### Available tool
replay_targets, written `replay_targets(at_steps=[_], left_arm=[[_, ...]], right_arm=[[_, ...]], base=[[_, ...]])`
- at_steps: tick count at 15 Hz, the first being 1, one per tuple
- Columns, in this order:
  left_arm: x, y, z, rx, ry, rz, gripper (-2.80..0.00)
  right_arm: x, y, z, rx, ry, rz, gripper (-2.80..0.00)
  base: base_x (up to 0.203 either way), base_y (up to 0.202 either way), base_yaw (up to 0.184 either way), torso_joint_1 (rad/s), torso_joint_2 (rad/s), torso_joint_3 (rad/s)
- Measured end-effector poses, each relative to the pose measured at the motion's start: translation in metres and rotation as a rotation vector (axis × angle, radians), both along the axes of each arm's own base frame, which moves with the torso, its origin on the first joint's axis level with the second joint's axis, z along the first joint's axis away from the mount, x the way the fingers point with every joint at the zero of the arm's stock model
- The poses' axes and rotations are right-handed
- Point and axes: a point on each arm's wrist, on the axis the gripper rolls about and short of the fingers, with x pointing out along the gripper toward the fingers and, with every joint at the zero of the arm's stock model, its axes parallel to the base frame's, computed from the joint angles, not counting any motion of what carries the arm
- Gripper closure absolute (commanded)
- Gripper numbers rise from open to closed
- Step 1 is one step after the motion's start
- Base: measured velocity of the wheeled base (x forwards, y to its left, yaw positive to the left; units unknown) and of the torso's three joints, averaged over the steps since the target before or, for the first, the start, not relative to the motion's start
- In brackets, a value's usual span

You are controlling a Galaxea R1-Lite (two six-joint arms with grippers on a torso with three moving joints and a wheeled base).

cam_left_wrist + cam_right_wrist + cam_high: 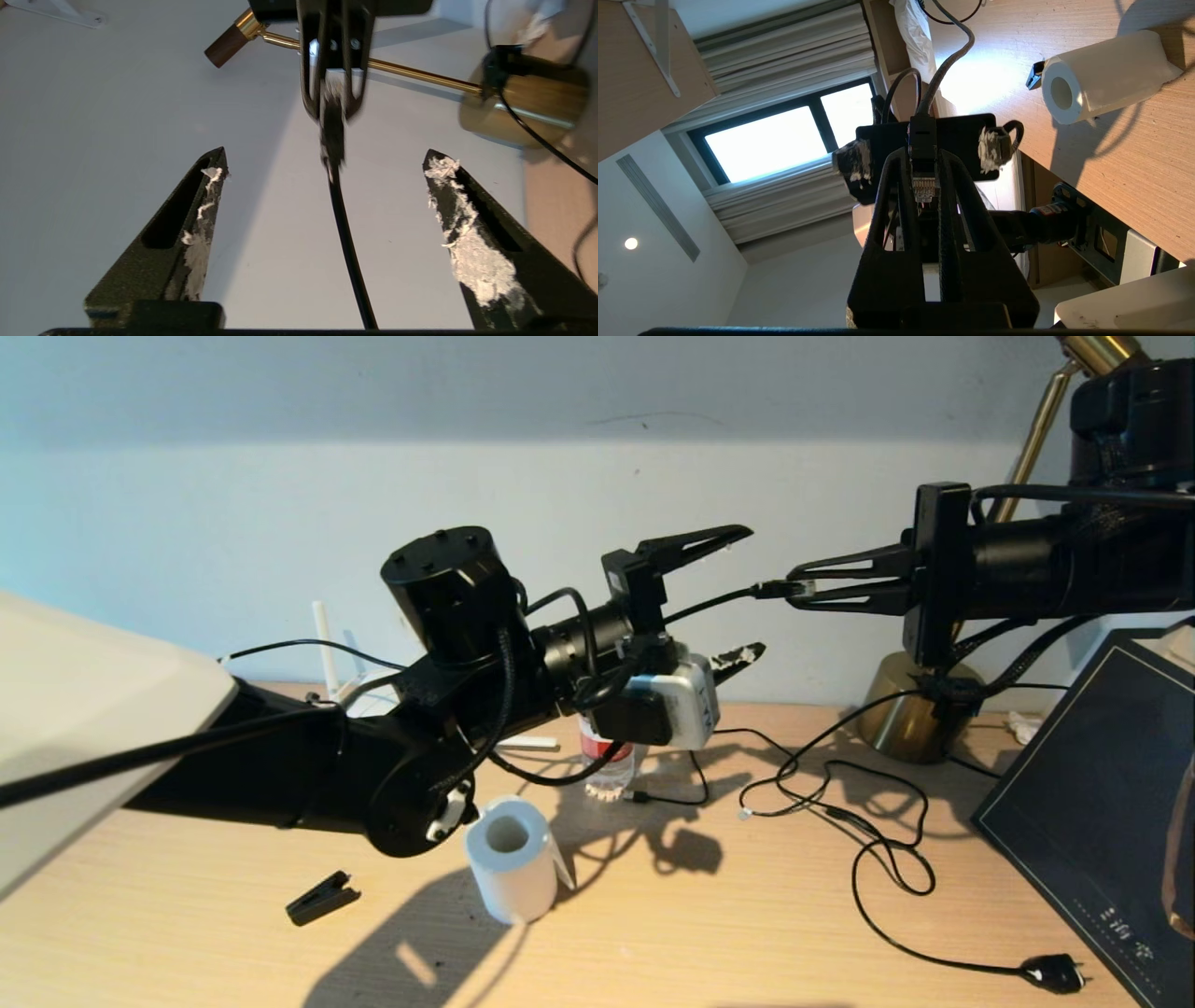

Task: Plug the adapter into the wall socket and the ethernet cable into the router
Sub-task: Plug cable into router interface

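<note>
Both arms are raised above the desk, tip to tip. My right gripper (794, 588) (924, 156) is shut on the clear plug end of the black ethernet cable (709, 605) (923, 186). The cable runs from there between the fingers of my left gripper (752, 590) (324, 154), which is open, with neither finger touching the cable (346, 233). Of the router, only a white antenna (323, 639) shows behind the left arm. The wall socket is out of view.
On the desk stand a white paper roll (509, 868), a small water bottle (607, 773) and a brass lamp base (901, 714). A thin black cord with a two-pin plug (1055, 973) loops across the right side. A black clip (322, 898) lies front left, a dark board (1102, 803) far right.
</note>
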Motion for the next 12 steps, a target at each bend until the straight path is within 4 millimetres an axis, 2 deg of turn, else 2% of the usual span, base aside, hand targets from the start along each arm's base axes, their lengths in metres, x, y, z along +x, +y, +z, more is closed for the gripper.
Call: replay_targets(at_steps=[5, 8, 12], left_arm=[[0.0016, 0.0115, -0.0057, 0.016, -0.021, -0.047, -2.8], [0.0048, 0.009, -0.0021, -0.005, -0.058, -0.061, -2.8], [0.008, 0.0036, 0.0014, 0.006, -0.125, -0.17, -2.8]], right_arm=[[0.0002, -0.0052, -0.001, 0.015, 0.018, 0.025, 0.0], [-0.001, -0.0048, -0.0005, 0.028, 0.037, 0.046, 0.0], [-0.0018, -0.0032, -0.0007, 0.031, 0.042, 0.063, 0.0]], base=[[0.0, 0.0, 0.0, 0.0, 0.0, 0.0], [0.0, 0.0, 0.0, 0.0, 0.0, 0.0], [0.0, 0.0, 0.0, 0.0, 0.0, 0.0]])
